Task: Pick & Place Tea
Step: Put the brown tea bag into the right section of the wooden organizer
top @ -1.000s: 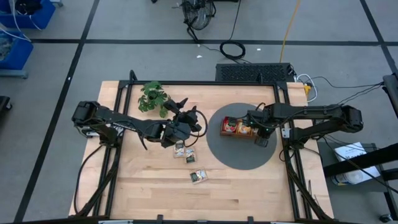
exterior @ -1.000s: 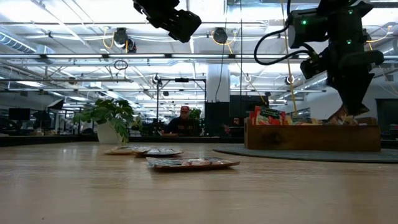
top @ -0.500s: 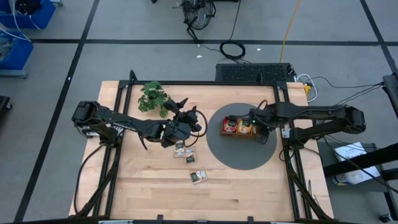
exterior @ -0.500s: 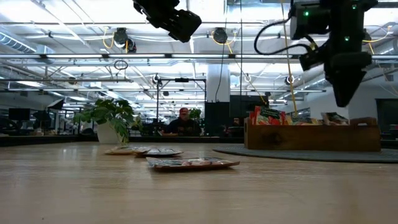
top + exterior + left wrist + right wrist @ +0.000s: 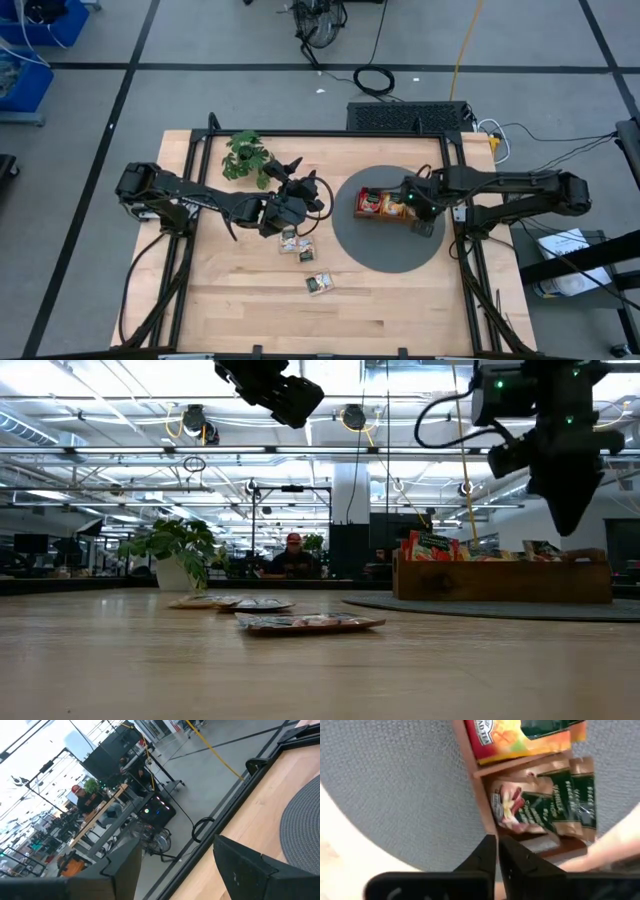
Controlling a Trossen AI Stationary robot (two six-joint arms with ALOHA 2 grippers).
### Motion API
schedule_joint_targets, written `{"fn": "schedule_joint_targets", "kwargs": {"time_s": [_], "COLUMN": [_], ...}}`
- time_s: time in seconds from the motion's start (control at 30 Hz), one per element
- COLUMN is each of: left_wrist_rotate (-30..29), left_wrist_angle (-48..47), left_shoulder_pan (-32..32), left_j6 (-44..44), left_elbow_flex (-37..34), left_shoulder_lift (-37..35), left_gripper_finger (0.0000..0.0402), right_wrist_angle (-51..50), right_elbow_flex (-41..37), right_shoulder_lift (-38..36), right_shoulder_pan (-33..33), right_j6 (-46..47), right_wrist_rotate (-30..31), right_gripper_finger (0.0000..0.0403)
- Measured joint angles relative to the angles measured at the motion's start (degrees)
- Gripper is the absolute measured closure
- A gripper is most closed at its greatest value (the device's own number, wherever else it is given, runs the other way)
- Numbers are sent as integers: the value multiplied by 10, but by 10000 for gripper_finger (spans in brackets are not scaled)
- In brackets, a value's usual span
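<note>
With a sachet apparently just delivered, the right gripper [image 5: 497, 851] hovers pinched shut and empty just above the tray [image 5: 479, 795]—next, it seems, comes fetching another of the sachets [image 5: 298, 243] lying below the left gripper [image 5: 292, 213], which hangs part open, holding nothing.

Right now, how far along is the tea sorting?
Done: the long brown wooden tray on the round grey mat already holds red, orange and green sachets. In hand: nothing; the right pincer is shut and empty above the tray. Left: three flat sachets on the table, below the left pincer.
</note>
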Motion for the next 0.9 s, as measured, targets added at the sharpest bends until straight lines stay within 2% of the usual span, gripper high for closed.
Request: {"fn": "schedule_joint_targets", "kwargs": {"time_s": [0.33, 0.67, 0.9], "left_wrist_rotate": [15, 16, 20], "left_wrist_angle": [0, 0, 0], "left_shoulder_pan": [0, 0, 0], "left_j6": [0, 0, 3], "left_elbow_flex": [0, 0, 0], "left_shoulder_lift": [0, 0, 0], "left_gripper_finger": [158, 158, 158], "right_wrist_angle": [89, 90, 78], "right_elbow_flex": [-66, -83, -68], "right_shoulder_lift": [2, 17, 1], "right_shoulder_pan": [-13, -27, -15], "right_j6": [-21, 16, 25], "right_wrist_rotate": [7, 82, 88], "right_gripper_finger": [402, 403, 403]}}
